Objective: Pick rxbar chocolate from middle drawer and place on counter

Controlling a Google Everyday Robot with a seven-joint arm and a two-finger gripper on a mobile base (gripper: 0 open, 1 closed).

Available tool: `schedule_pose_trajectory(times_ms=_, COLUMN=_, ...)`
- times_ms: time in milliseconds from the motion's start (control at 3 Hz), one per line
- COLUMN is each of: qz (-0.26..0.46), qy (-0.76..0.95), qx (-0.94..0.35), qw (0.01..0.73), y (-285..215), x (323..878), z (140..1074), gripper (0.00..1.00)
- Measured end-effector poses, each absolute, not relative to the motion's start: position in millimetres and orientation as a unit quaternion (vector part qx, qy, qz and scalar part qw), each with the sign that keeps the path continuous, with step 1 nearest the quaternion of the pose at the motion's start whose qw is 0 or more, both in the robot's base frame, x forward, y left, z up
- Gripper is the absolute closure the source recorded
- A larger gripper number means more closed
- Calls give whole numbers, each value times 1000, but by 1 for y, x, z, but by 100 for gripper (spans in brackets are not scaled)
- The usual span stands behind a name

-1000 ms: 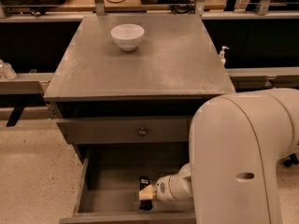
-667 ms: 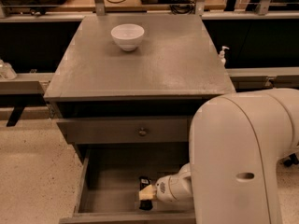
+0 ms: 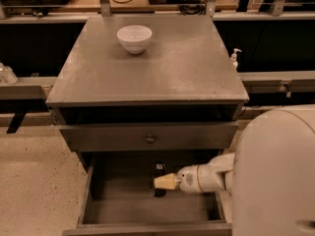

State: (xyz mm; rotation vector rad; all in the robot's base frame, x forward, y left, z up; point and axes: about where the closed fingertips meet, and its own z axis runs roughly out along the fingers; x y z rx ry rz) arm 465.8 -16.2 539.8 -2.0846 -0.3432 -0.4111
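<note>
Camera view shows the gripper reaching from lower right into the open middle drawer, its tip holding the rxbar chocolate above the drawer floor at lower centre. It has hold of the bar. It enters low, probably to clear the closed drawer beneath the counter.

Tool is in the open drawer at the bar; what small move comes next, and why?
Probably a short straight lift: the tool sits across the black bar at its middle, off the drawer floor, and the counter is above.
</note>
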Motion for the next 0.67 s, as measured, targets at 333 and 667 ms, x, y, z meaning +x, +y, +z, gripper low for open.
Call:
schedule_pose_trajectory(times_ms=333, qz=-201, qy=-167, qx=-832, qw=490, y=-24, x=484, z=597, gripper=100)
schedule_pose_trajectory(times_ms=667, qz=-206, qy=-200, qx=-817, qw=500, y=-13, x=498, z=653, gripper=100)
